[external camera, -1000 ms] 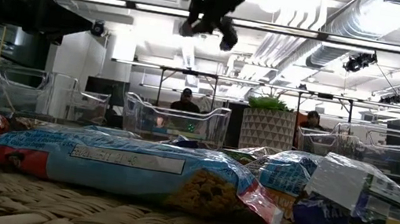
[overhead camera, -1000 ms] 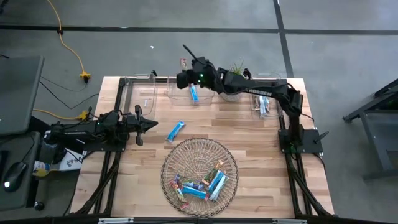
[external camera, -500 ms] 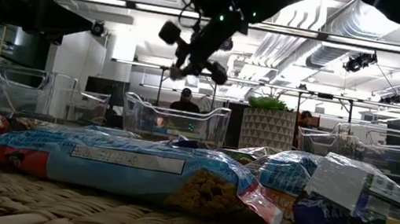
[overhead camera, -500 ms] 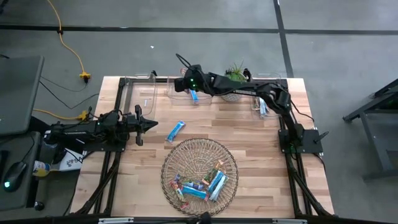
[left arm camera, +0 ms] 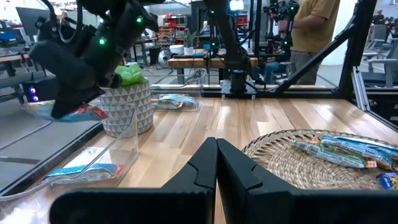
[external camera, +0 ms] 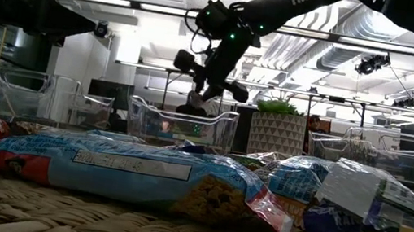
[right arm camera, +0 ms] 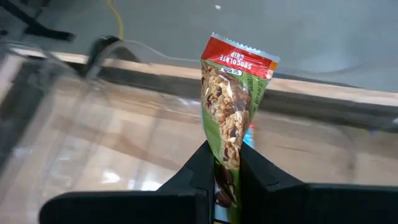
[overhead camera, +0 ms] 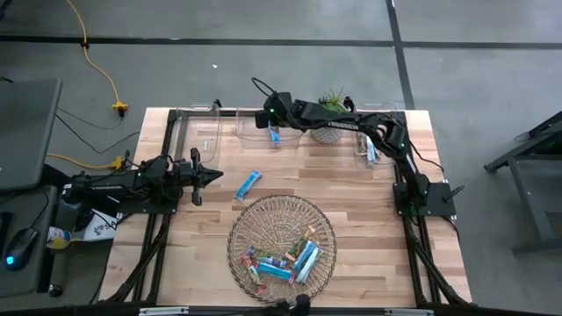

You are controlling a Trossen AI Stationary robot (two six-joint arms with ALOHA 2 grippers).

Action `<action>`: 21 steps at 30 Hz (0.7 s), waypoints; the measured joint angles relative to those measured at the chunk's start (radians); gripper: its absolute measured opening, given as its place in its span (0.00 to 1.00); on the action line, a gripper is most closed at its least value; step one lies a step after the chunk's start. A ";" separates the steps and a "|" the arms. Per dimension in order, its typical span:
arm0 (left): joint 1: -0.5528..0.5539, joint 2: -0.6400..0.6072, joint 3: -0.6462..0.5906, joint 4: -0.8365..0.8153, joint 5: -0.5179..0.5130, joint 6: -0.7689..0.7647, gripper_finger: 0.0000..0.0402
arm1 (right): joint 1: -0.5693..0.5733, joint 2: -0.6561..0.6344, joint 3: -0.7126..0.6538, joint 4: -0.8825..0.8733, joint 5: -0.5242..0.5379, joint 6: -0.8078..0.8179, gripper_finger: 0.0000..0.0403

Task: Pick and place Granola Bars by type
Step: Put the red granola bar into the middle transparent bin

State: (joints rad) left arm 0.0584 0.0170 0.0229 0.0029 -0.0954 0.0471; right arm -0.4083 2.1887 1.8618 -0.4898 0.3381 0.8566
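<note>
The right gripper fingers are pinching a green granola bar by its tail, dangling over the clear bin holding a blue bar. Dropping it here is probably matching types. Left gripper is sitting closed, idle.

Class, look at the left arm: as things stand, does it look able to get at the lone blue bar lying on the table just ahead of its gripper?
Probably yes: the blue bar lies on bare wood ahead of the left gripper, nothing between, though its fingers are shut.
</note>
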 joint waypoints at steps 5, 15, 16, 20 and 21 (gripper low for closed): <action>0.000 0.000 0.000 0.000 0.000 0.000 0.01 | -0.006 0.000 0.000 -0.040 0.007 -0.001 0.06; 0.000 0.000 0.000 0.000 0.000 0.000 0.01 | -0.010 0.000 0.000 -0.045 0.022 -0.001 0.12; 0.000 0.000 0.000 0.000 0.000 0.000 0.01 | -0.010 0.000 0.000 -0.044 0.022 -0.001 0.13; 0.000 0.000 0.000 0.000 0.001 0.000 0.01 | -0.010 0.000 0.000 -0.045 0.022 -0.001 0.15; 0.000 0.000 0.000 0.000 0.001 0.000 0.01 | -0.010 0.000 0.000 -0.044 0.022 -0.001 0.15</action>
State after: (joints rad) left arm 0.0582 0.0170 0.0230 0.0029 -0.0949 0.0467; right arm -0.4187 2.1883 1.8618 -0.5343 0.3599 0.8558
